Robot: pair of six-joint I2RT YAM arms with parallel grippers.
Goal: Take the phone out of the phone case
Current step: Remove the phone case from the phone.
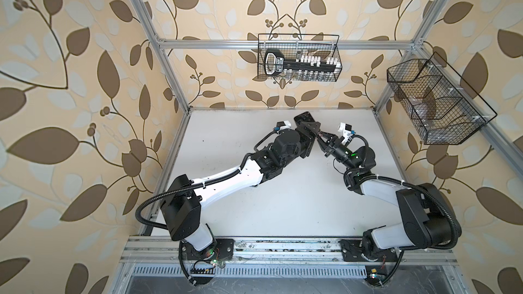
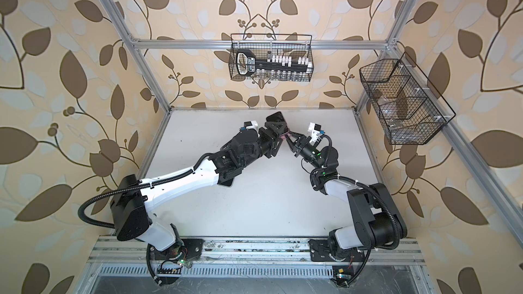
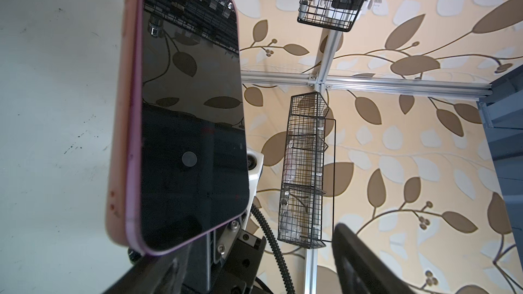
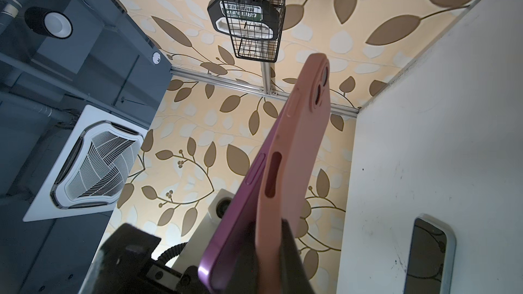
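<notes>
Pink flexible case (image 4: 300, 142) is pinched by right jaws; slick rigid phone (image 4: 235, 222) is likely best gripped edgewise between spread left jaws.

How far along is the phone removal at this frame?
Done: phone lifted off the table, its purple edge already parted from the pink phone case at one end. In hand: right gripper clamps that end; left gripper has its fingers open around the screen. Left: pulling the phone fully free.
</notes>
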